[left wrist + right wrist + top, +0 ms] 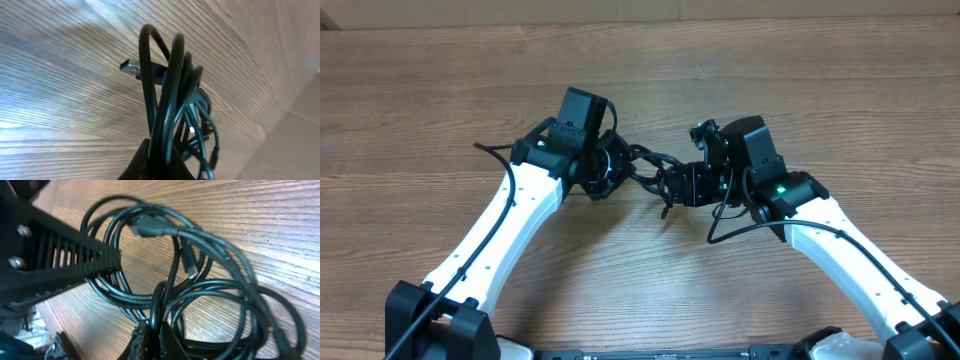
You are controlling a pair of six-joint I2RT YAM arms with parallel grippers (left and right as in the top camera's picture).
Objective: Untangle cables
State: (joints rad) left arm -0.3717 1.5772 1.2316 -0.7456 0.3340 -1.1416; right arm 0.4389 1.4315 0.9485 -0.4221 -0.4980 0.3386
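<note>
Left pincer (pixel 617 170) is clamped on the cables (pixel 645 165), and right pincer (pixel 672 187) grips them from the right. They bunch between the two, mid-bench (pixel 420 100), with a plug (pixel 131 69) sticking out. Bare wood spreads wide on every side, up to the far edge.

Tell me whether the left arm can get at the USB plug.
Probably not yet: the left gripper is shut on the cables, and the USB plug sticks out beyond its fingertips.
</note>
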